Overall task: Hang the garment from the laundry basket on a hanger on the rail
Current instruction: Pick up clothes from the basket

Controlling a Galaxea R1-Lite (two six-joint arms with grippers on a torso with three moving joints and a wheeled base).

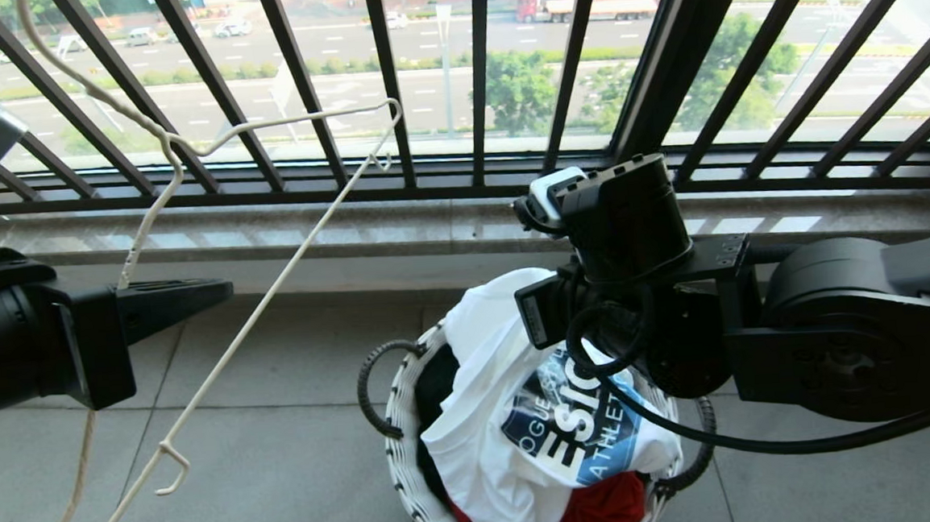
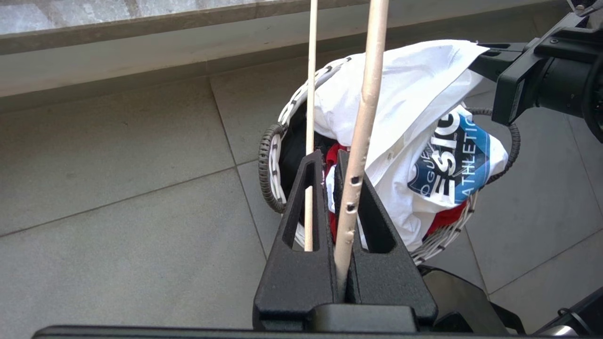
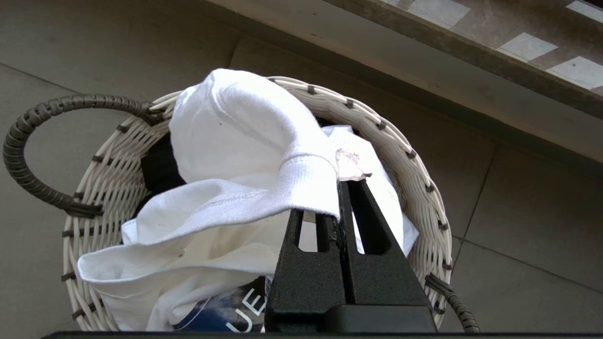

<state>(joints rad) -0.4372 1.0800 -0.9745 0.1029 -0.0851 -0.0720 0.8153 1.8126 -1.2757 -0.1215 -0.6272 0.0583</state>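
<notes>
While the left end effector (image 2: pixel 330 174) is closed on the wire hanger (image 1: pixel 273 285) beside the laundry basket (image 1: pixel 398 426), the right end effector (image 3: pixel 341 188) pinches the T-shirt's (image 1: pixel 492 445) collar just above that basket; threading and hanging on the rail remain.

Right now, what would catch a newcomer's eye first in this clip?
The white T-shirt with its blue chest graphic, pinched at the collar by the shut right gripper and spilling out of the laundry basket. To the left, the left gripper is shut on a thin cream wire hanger.
</notes>
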